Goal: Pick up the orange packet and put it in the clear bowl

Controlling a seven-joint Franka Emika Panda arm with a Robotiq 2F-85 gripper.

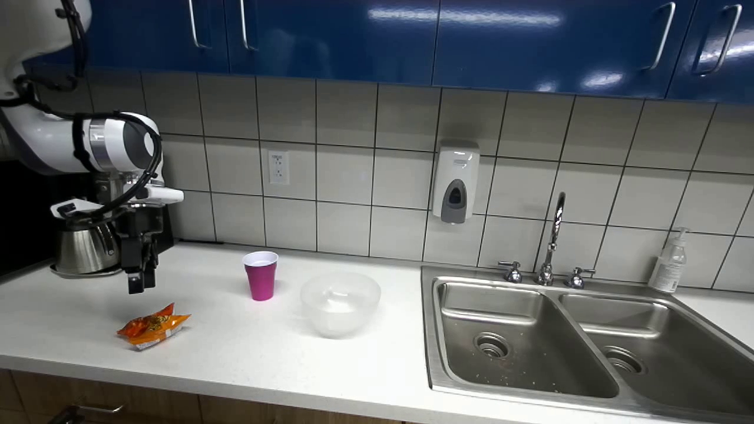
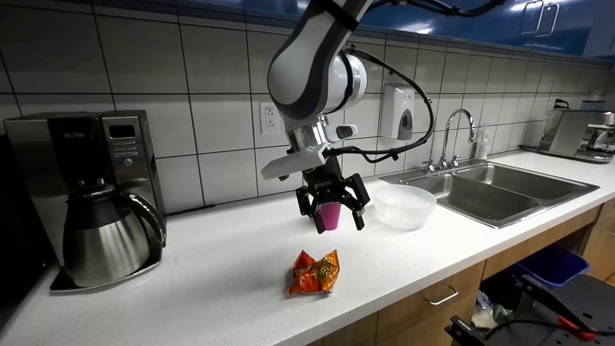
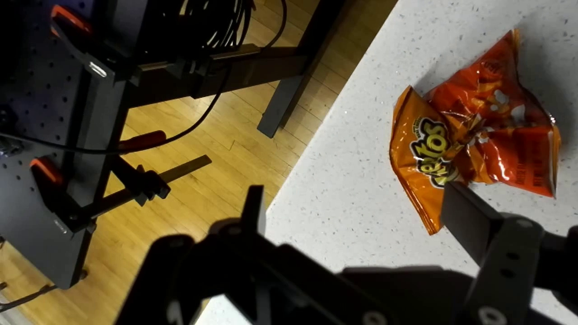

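Observation:
The crinkled orange packet lies on the white counter near its front edge. It also shows in an exterior view and at the upper right of the wrist view. The clear bowl stands on the counter between the purple cup and the sink; an exterior view shows it too. It is out of the wrist view. My gripper is open and empty, pointing down above the counter, apart from the packet. In the wrist view its fingers are wide apart, and one fingertip overlaps the packet's corner in the picture.
A purple cup stands left of the bowl; the gripper partly covers it in an exterior view. A coffee maker with a steel carafe stands by the wall. The steel sink lies right of the bowl, with a faucet.

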